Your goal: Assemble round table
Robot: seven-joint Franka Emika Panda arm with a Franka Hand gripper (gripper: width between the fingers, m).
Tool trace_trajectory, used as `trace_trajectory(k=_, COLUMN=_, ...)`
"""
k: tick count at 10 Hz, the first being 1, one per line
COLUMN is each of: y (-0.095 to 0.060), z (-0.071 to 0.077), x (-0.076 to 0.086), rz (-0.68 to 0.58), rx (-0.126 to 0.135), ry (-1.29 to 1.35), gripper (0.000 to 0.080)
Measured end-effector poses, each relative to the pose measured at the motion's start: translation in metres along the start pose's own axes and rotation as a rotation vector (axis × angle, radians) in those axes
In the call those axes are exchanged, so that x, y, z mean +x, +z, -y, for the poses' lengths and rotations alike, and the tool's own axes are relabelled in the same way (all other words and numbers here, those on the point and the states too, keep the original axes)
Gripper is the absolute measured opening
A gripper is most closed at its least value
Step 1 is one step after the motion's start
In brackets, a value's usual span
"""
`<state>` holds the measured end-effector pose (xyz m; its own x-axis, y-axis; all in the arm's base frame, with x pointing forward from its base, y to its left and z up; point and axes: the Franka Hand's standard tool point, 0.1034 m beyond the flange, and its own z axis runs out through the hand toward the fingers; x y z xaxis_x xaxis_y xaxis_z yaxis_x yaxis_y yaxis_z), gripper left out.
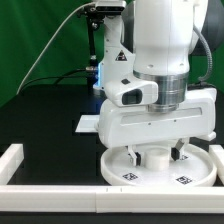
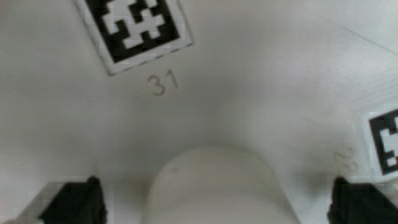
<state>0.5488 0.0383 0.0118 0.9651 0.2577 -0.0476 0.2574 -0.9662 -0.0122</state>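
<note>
The round table's large white disc (image 1: 118, 170) lies flat near the table's front edge, with square tags on its top. A short thick white hub (image 1: 157, 159) stands upright at the disc's middle. My gripper (image 1: 157, 153) hangs straight above it, one black finger on each side of the hub. In the wrist view the hub (image 2: 217, 185) rises between the two fingers (image 2: 71, 203), with a pale gap on each side. The gripper (image 2: 217, 205) is open and holds nothing. The disc (image 2: 214, 110) fills that view, with a tag (image 2: 137, 30) above the number 31.
A white border rail (image 1: 50, 188) runs along the front and up the exterior view's right side, close to the disc's rim. The marker board (image 1: 88, 124) lies on the black table behind the disc. A green backdrop stands at the rear.
</note>
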Motion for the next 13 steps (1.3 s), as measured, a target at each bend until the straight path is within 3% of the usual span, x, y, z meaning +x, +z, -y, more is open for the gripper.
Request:
trace_trajectory(k=2, y=-0.027, z=0.001, x=-0.013, rz=0.014, rx=-0.004, ry=0.033, gripper=0.0648)
trace_trajectory(k=3, y=-0.03, z=0.004, x=-0.019, rz=0.006, rx=-0.004, ry=0.053, gripper=0.0648)
trace_trajectory(k=8, y=-0.028, z=0.009, x=-0.021, rz=-0.003, rx=-0.009, ry=0.052, gripper=0.0649)
trace_trajectory(k=10, y=-0.031, z=0.013, x=-0.043, rz=0.067, rx=-0.02, ry=0.073, gripper=0.0649)
trace_trajectory(k=11, y=-0.035, z=0.015, x=-0.052, rz=0.067, rx=-0.038, ry=0.009, gripper=0.0649)
trace_trajectory(k=13, y=-0.036, z=0.012, x=-0.063, rz=0.054, rx=-0.033, ry=-0.161, gripper=0.0649)
